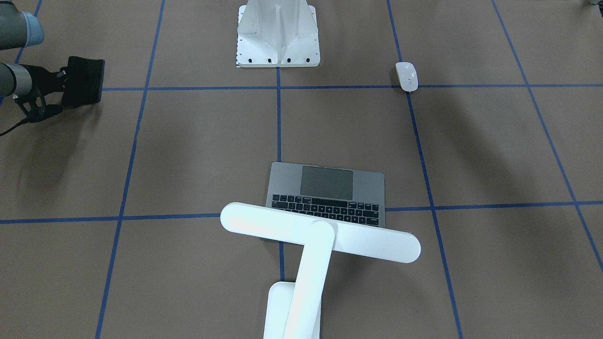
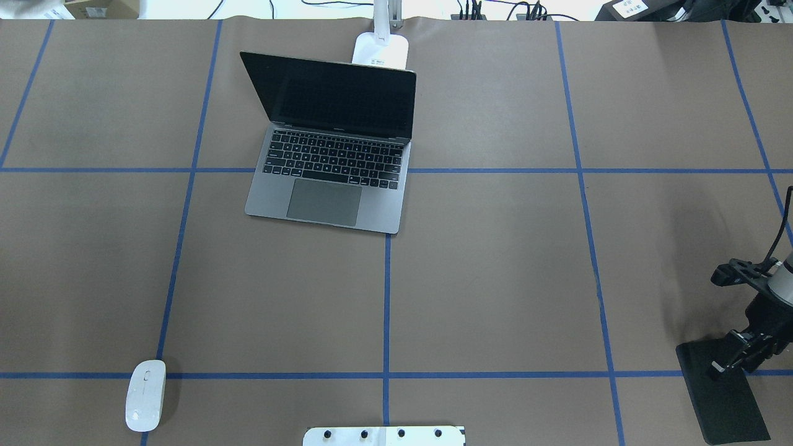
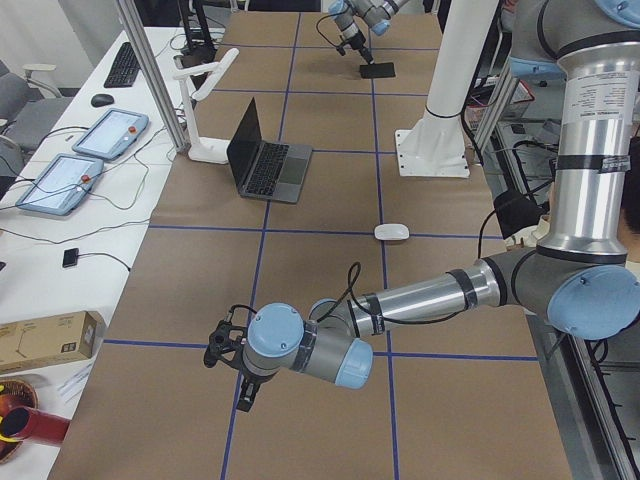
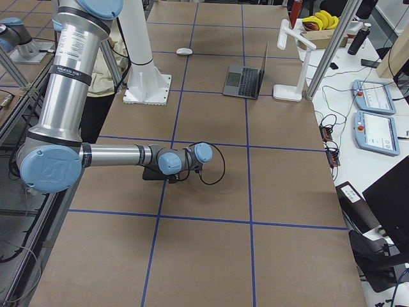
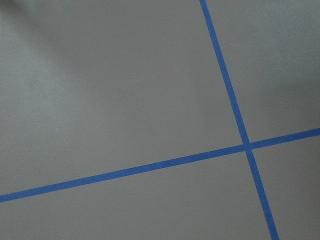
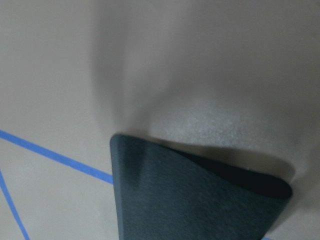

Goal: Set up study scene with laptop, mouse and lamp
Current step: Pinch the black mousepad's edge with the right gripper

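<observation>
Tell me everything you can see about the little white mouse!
The mouse is small, oval and glossy white, smooth like plastic, with a tiny grey mark near one end. It lies flat on the brown table, right beside a crossing of blue tape lines, on the robot's left side. Nothing touches it; the laptop sits well away from it.

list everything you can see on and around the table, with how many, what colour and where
laptop: one, space grey, open, far centre of the table
lamp: one, white, behind the laptop at the far edge, head over it
mouse: one, white, near left of the table
mouse pad: one, black, near right, one edge lifted off the table
pedestal: one, white, near edge centre
table: brown, blue tape grid
right gripper: jaws open at the mouse pad's edge
left gripper: high over bare table; jaws open
</observation>
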`<state>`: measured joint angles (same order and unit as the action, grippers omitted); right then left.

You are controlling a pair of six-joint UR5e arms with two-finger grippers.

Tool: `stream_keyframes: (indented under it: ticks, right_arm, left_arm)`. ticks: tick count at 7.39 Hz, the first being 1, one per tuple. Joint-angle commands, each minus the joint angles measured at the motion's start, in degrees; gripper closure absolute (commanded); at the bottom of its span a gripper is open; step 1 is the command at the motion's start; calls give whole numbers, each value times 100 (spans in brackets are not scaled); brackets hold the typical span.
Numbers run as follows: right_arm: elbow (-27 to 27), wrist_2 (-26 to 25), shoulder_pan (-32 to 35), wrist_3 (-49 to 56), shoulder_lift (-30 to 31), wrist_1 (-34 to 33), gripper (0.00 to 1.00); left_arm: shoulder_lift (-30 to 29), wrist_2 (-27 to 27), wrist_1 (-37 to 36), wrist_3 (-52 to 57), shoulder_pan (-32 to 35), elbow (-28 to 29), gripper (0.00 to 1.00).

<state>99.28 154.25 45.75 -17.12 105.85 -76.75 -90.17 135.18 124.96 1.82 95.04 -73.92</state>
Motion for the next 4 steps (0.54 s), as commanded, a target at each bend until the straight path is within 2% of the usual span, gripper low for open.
stream_keyframes:
  ticks: [1, 4]
  right_arm:
    - [-49, -9, -4, 7, -3, -7, 0]
    - [-120, -141, 4, 7, 6, -7, 0]
  left_arm:
    - [-1, 0, -7, 47, 15, 0, 0]
    - [-1, 0, -7, 47, 24, 0, 0]
